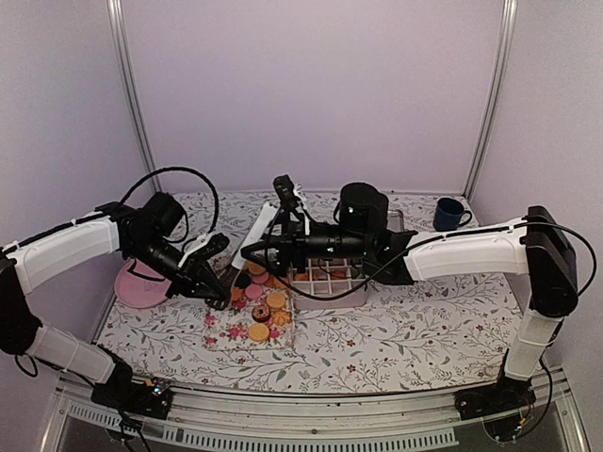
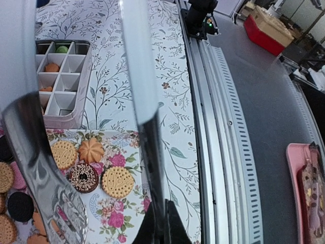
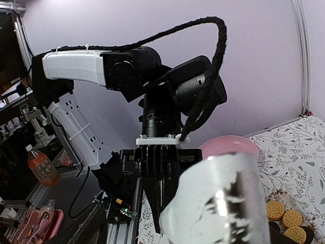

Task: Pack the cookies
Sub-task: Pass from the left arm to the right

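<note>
The cookies [image 1: 256,311] are small round biscuits, mostly orange-tan with some black and pink, and they lie on a floral mat [image 1: 224,339]. They also show in the left wrist view [image 2: 118,182] and the right wrist view [image 3: 284,216]. A compartment box [image 1: 350,292] beside the mat holds a few cookies [image 2: 52,67]. Metal tongs [image 1: 259,228] hang tilted over the mat. My right gripper [image 1: 247,252] is closed around the tongs [image 3: 223,198], blurred close to its camera. My left gripper [image 1: 219,299] is shut on one thin tong arm [image 2: 144,101]. The other tong arm [image 2: 38,147] is wide and shiny.
A pink plate [image 1: 137,287] lies at the left, behind my left arm. A black cylinder [image 1: 364,209], part of my right arm, is above the box, and a blue mug [image 1: 450,214] stands at the back right. The table's metal rail [image 2: 223,127] runs along the near edge.
</note>
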### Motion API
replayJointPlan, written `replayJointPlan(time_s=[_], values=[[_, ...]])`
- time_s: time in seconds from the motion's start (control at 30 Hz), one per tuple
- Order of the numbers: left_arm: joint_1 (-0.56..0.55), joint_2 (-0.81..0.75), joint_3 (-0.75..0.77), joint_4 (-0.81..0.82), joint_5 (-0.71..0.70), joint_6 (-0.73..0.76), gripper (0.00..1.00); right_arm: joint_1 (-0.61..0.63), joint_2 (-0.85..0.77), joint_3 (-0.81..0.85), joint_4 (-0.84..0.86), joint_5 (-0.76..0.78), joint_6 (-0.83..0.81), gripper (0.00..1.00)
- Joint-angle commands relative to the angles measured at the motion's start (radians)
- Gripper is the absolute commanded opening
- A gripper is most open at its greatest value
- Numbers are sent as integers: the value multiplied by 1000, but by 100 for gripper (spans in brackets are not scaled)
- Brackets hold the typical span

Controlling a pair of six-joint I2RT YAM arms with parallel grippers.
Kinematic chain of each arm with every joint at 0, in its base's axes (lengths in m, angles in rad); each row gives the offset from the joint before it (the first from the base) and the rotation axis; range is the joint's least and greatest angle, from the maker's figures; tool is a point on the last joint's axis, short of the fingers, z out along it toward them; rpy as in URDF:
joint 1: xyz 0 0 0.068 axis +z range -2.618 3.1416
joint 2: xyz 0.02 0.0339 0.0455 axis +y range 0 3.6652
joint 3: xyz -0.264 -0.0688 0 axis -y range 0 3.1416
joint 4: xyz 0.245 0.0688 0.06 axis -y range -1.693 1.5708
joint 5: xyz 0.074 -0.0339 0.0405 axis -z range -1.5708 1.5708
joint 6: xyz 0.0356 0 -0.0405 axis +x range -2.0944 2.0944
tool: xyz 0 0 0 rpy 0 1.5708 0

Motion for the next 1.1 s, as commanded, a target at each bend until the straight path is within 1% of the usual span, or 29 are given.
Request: replayJointPlan(time_s=[0.0,0.1,0.23,0.43,0.5,0.6,0.73,0.83,0.97,1.07], values=[[-15,4,20,13,-8,11,0,13,50,52,-10,-55,50,74],[-16,2,20,14,-12,12,0,16,72,55,-8,-48,59,64],[-17,3,24,16,-16,11,0,19,85,54,-5,-48,68,57],[-17,9,30,20,-38,7,0,19,61,35,-7,-39,64,41],[-17,9,31,26,-54,3,0,20,53,32,-17,-50,57,38],[-17,6,28,29,-69,6,1,21,52,28,-40,-61,46,39],[-17,11,26,29,-67,6,1,32,71,31,-37,-78,45,51],[-17,14,33,27,-59,2,1,45,92,44,-36,-82,45,57],[-17,17,48,16,-43,1,0,56,113,54,-26,-84,53,57],[-17,19,50,13,-43,3,0,58,121,55,-19,-88,62,54]])
